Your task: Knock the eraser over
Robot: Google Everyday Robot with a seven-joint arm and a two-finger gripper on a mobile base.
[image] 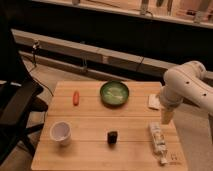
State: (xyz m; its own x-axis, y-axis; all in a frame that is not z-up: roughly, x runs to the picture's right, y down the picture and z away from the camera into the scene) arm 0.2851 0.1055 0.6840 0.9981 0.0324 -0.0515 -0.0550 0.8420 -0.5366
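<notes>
Gripper (166, 116): hangs at the right edge of the wooden table (90, 152), close to a lying bottle (158, 141); how wide it stands cannot be told. Eraser (113, 137): stands on the table well to the gripper's left, apart from it, between it and the white cup (61, 132).

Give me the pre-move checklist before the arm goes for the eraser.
1. The eraser is in view on the table: ok.
2. The eraser not yet toppled: ok.
3. The tool hangs over the table's right side, apart from the eraser: ok.
4. The bottle lies close by the tool, near its likely path: not ok.
5. The white cup stands apart, left of the eraser: ok.
</notes>
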